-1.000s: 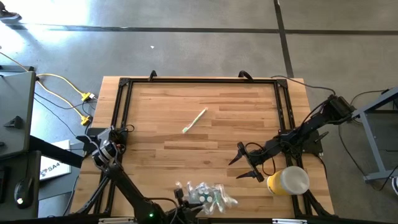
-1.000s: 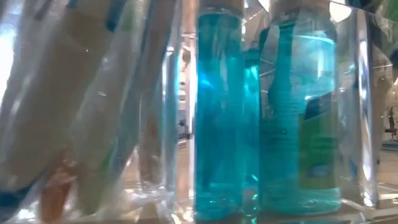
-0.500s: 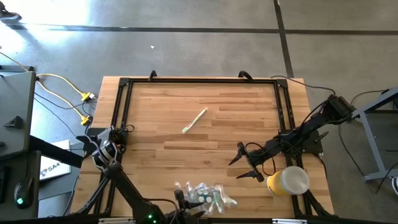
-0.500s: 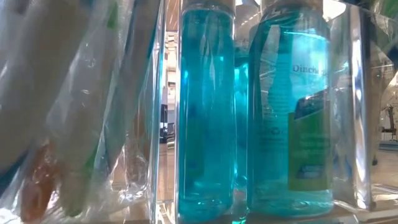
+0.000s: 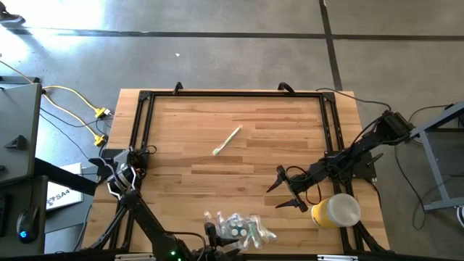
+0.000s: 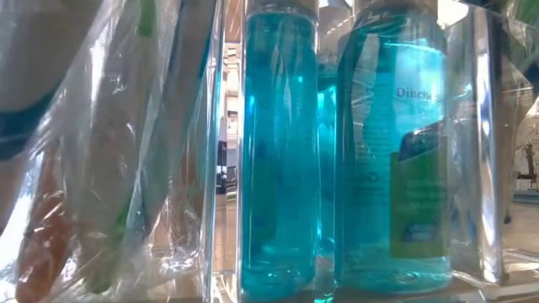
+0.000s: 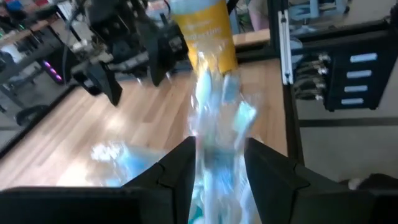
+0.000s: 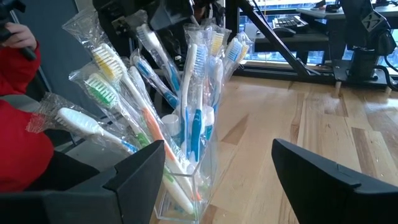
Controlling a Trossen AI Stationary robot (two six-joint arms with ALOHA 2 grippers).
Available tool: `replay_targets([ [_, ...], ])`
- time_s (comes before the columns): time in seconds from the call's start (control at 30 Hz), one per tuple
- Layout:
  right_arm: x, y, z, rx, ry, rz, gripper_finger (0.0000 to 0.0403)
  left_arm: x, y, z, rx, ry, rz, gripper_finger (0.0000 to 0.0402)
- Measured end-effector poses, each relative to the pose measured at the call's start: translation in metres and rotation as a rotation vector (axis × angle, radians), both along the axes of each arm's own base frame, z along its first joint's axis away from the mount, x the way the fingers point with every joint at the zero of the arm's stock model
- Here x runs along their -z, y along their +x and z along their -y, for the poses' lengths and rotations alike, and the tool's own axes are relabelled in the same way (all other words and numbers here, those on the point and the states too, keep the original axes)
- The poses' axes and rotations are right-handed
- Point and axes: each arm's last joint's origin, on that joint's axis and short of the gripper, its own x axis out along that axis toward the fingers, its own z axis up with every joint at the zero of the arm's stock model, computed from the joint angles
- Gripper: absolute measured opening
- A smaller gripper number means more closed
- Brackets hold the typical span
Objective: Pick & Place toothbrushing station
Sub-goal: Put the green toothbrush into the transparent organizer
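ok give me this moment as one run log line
left gripper: fingers part open beside tops of wrapped toothbrushes, near table edge | right gripper: open, waiting beside yellow cup | loose white toothbrush: mid-table

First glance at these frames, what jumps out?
The clear organizer stuffed with wrapped toothbrushes at the table's near edge, with blue mouthwash bottles filling the low view. Next, the yellow cup at the right edge, beside the right end effector, whose fingers stand wide open. A lone toothbrush lies alone mid-table.
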Motion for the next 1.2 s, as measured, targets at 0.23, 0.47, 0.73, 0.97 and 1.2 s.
replay_targets([
  [0.23,0.000,0.000,0.000,0.000,0.000,0.000,0.0288,0.011,-0.004,-0.001,-0.024,-0.122,-0.041,0.0132],
  [0.47,0.000,0.000,0.000,0.000,0.003,-0.001,0.0288,0.014,-0.003,-0.001,-0.044,-0.107,-0.031,0.0132],
  [0.73,-0.001,0.000,0.000,0.000,0.004,0.004,0.0288,0.015,-0.006,0.001,-0.019,-0.056,-0.047,0.0132],
  [0.97,-0.001,0.000,0.001,0.022,-0.033,0.026,0.0288,-0.001,-0.008,0.005,0.006,-0.025,-0.044,0.0132],
  [1.2,-0.004,0.004,0.009,0.213,-0.023,0.046,0.0288,-0.031,-0.021,0.007,0.016,0.047,-0.053,0.0132],
])
